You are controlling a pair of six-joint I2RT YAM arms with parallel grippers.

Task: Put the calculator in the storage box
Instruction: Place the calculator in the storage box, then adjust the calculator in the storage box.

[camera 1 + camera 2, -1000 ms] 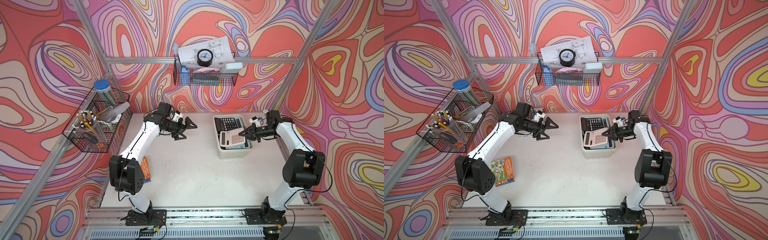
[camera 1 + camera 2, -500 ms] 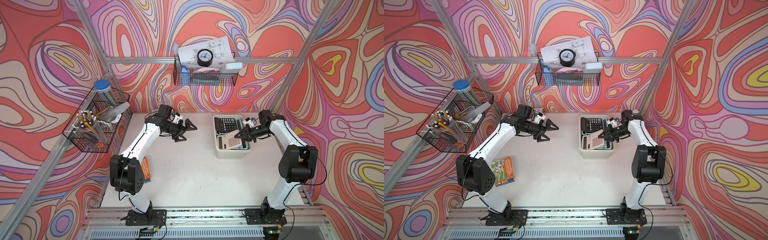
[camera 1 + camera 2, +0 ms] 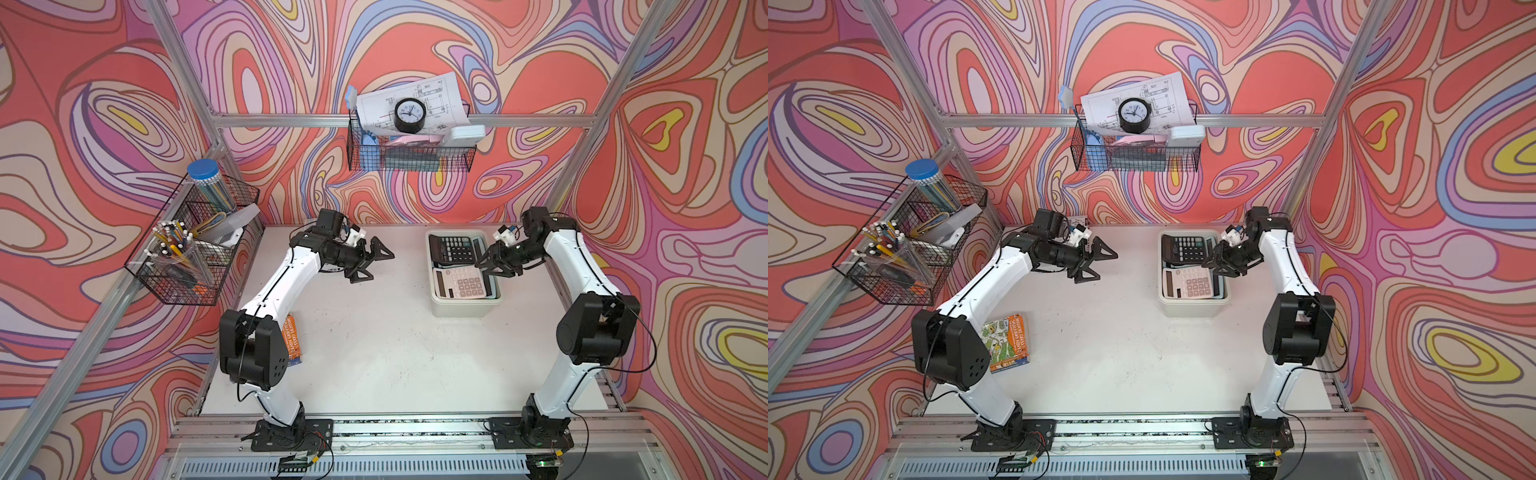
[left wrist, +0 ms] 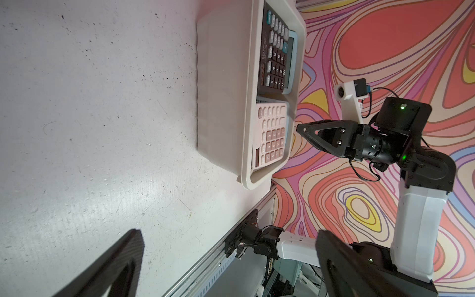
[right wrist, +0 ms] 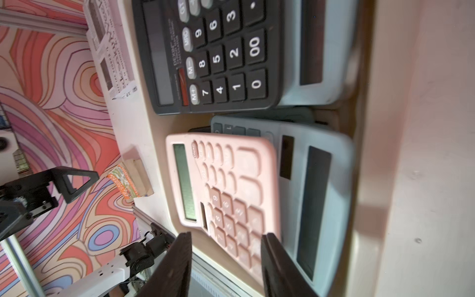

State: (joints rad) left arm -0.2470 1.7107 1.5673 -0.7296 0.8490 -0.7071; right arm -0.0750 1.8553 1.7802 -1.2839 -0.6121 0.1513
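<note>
The cream storage box [image 3: 465,309] [image 3: 1192,309] stands at the table's back right. A pink calculator [image 3: 461,282] [image 3: 1192,283] [image 5: 231,185] lies in its near half, on top of a blue-grey calculator [image 5: 316,192]. A black calculator [image 3: 453,248] [image 5: 218,51] fills the far half. My right gripper [image 3: 486,266] [image 5: 226,236] hangs just over the box's right side, open, its fingers apart above the pink calculator's edge and holding nothing. Over the bare table left of the box my left gripper [image 3: 376,264] [image 4: 228,236] stands wide open and empty.
A black wire basket [image 3: 191,249] with pens hangs on the left wall. Another wire basket [image 3: 409,151], holding a clock and papers, hangs on the back wall. An orange book [image 3: 1007,343] lies by the left arm's base. Aluminium posts frame the table.
My right gripper has opened and let go of the pink calculator, which now lies flat in the box instead of hanging tilted. The left arm has stayed where it was.
</note>
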